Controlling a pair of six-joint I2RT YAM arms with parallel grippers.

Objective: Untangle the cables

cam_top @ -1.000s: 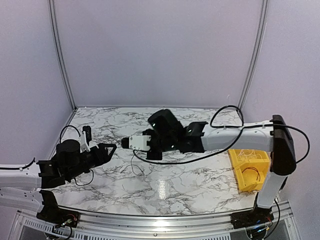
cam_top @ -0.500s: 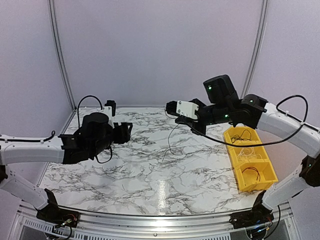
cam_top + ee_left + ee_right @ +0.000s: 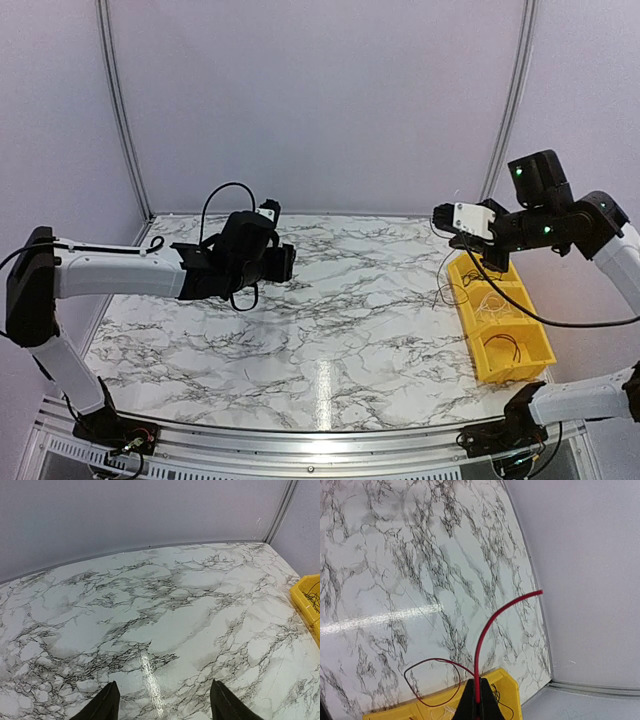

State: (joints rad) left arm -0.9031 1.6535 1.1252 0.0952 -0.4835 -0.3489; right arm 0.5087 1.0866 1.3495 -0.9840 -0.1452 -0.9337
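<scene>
My right gripper (image 3: 441, 216) is shut on a thin red wire (image 3: 491, 621) and holds it in the air over the far end of the yellow bin (image 3: 512, 357). In the right wrist view the jaws (image 3: 479, 701) pinch the wire. One end arcs upward and the rest hangs in a small loop (image 3: 409, 678) over the bin's edge (image 3: 508, 678). In the top view the wire (image 3: 446, 272) dangles from the gripper. Several thin wires lie in the bin, one red (image 3: 505, 346). My left gripper (image 3: 286, 262) is open and empty above the table's back left, its fingers (image 3: 106, 706) wide apart.
The yellow bin stands along the right table edge and also shows in the left wrist view (image 3: 309, 599). A thin black wire (image 3: 503, 708) lies inside it. The marble table (image 3: 350, 330) is enclosed by pale walls at the back and sides.
My right arm swung from the table's centre up and to the right, carrying the wire over the bin. My left arm rose and moved toward the back centre.
</scene>
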